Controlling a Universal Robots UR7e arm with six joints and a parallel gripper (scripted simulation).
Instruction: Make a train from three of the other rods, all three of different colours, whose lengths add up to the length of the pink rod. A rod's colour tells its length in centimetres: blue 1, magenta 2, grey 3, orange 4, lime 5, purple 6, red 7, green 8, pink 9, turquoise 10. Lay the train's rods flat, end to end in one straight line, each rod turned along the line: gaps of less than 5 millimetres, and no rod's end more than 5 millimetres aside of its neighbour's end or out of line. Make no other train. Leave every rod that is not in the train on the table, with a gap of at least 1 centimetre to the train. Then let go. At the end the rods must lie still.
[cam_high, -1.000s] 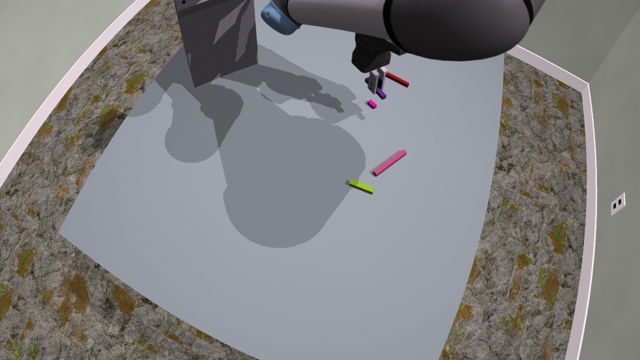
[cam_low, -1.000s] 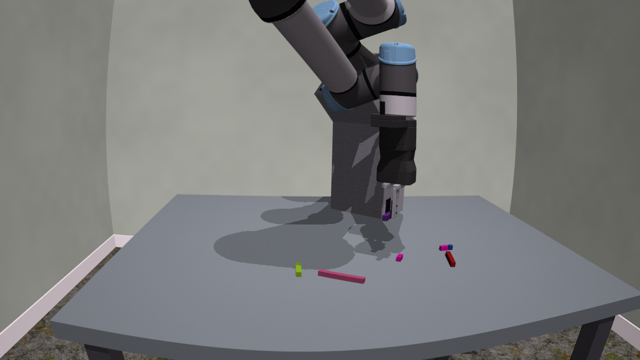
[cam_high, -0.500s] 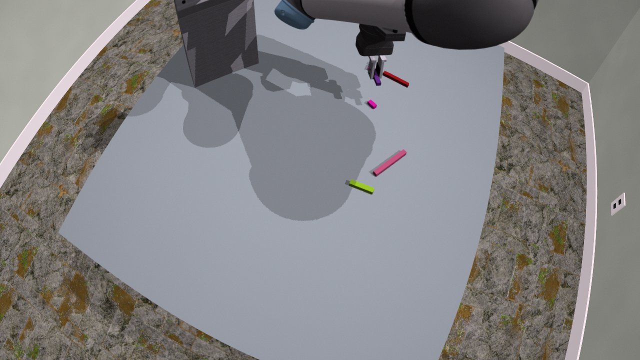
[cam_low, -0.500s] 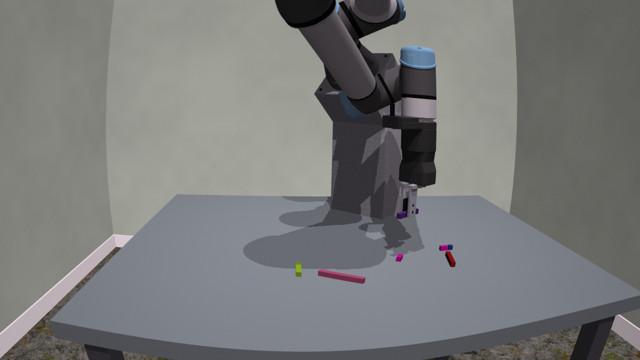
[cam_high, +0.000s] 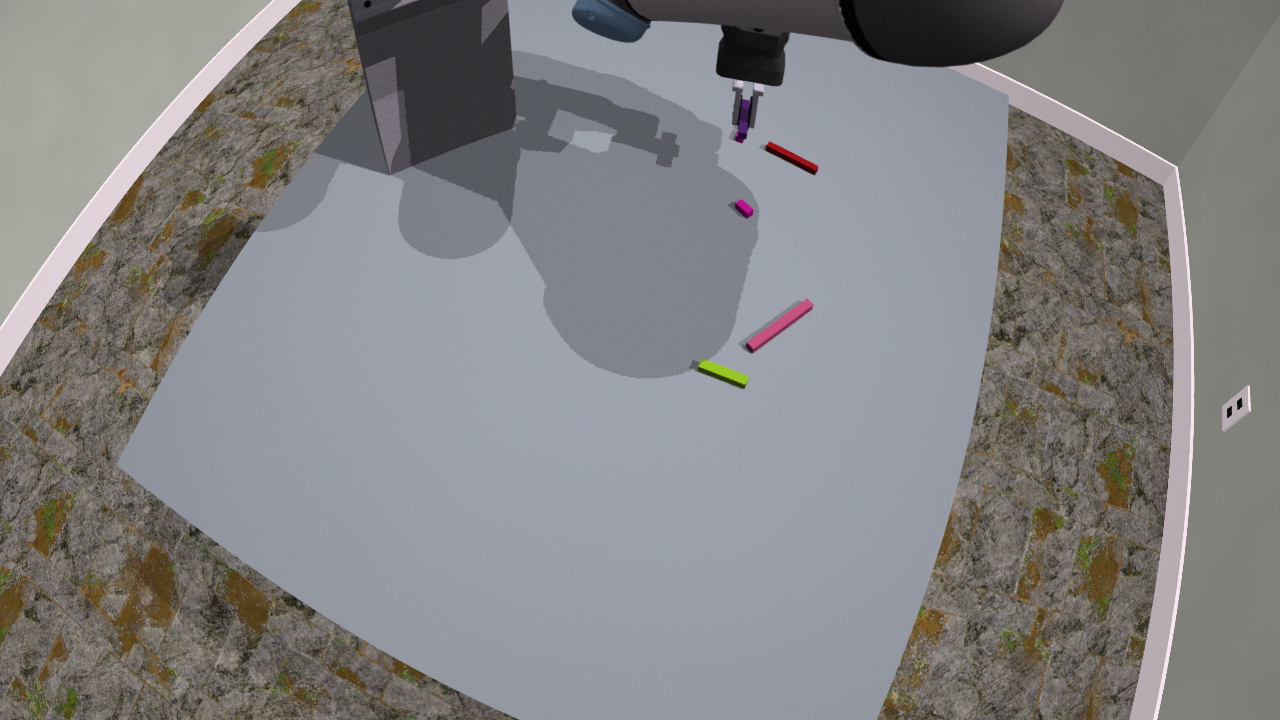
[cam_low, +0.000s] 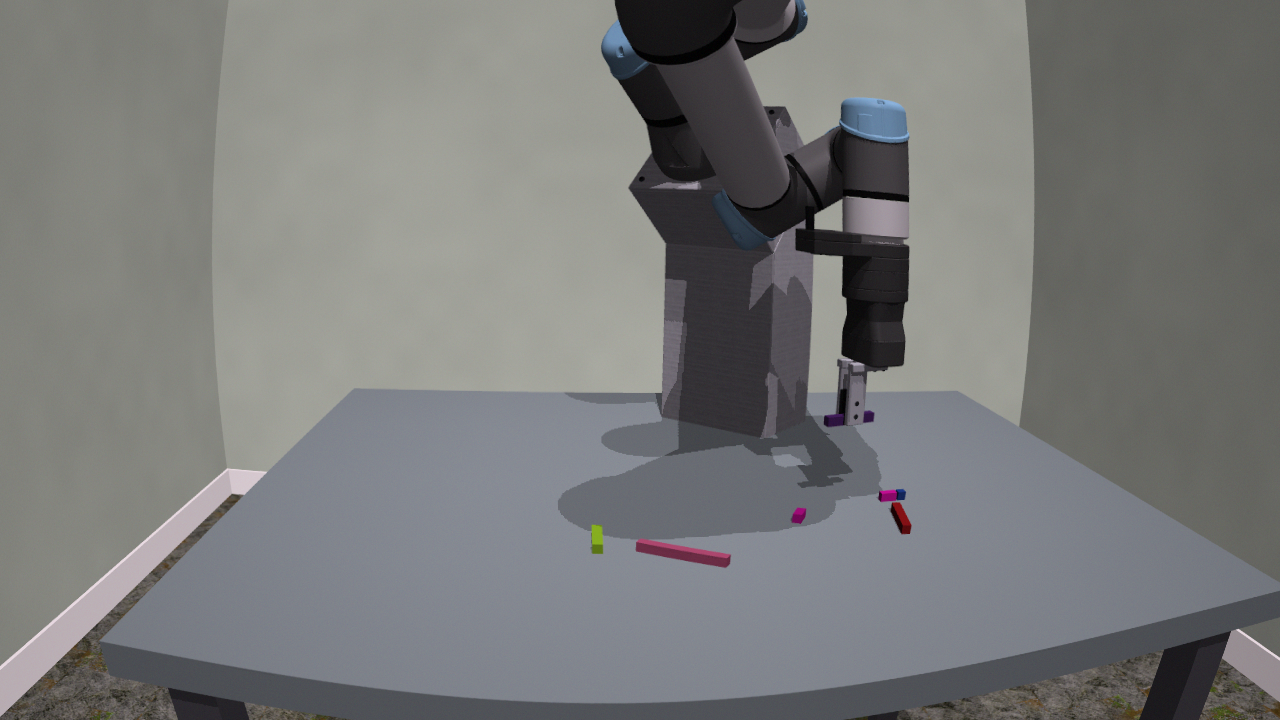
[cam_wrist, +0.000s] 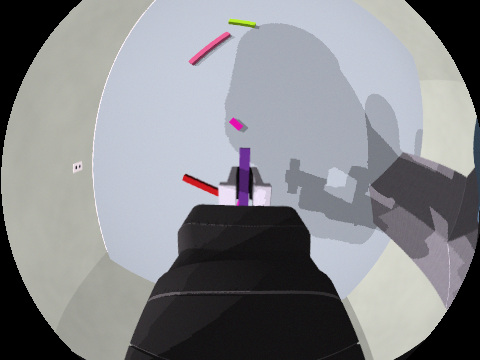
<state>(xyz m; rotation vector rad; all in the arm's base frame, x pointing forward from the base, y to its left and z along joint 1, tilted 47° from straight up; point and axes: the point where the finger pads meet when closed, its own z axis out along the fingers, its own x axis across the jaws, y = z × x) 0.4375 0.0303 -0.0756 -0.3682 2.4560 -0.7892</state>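
Observation:
My gripper (cam_low: 851, 404) is shut on the purple rod (cam_low: 842, 418) and holds it level, well above the table at the back right. The rod also shows in the overhead view (cam_high: 742, 116) and in the wrist view (cam_wrist: 244, 174). On the table below lie a magenta rod end to end with a blue rod (cam_low: 898, 494). In the overhead view only the magenta tip (cam_high: 739, 137) shows. The red rod (cam_high: 791, 157) lies just beside them. A second magenta rod (cam_high: 743, 208) lies alone. The pink rod (cam_high: 779, 325) and the lime rod (cam_high: 722, 373) lie nearer the front.
The arm's grey pedestal (cam_high: 434, 80) stands at the back of the table, left of my gripper. The arm casts a wide shadow over the table's middle.

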